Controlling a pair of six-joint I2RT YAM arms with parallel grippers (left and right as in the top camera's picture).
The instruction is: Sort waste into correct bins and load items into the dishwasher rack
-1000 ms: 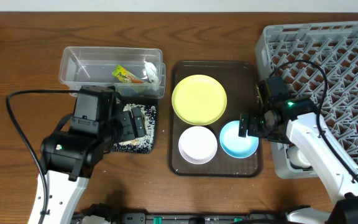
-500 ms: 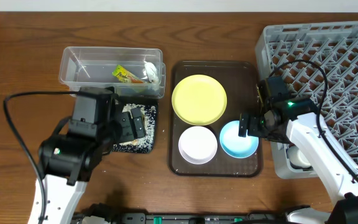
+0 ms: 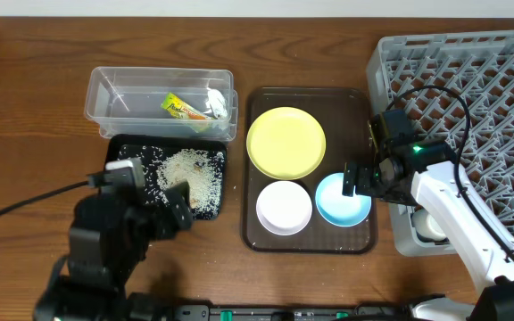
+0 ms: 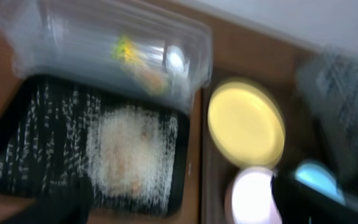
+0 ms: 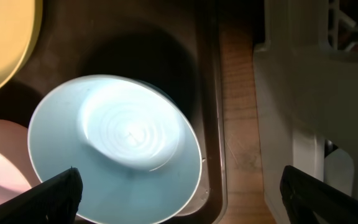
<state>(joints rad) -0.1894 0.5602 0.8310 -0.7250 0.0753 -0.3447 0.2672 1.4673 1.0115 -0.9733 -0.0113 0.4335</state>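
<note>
The clear tub holds the snack wrapper and crumpled white paper. The black tray in front of it carries rice scraps; both show blurred in the left wrist view, tub and rice. My left gripper looks open and empty over the tray's front edge. The yellow plate, white bowl and light blue bowl sit on the brown serving tray. My right gripper is open, straddling the blue bowl's right rim. The grey rack is on the right.
The rack's white wall stands close to the right of the serving tray's edge, with a narrow strip of wooden table between. A black cable trails left of my left arm.
My left arm has pulled back toward the table's front edge, uncovering the black tray and its rice. My right arm and the dishes have not moved.
</note>
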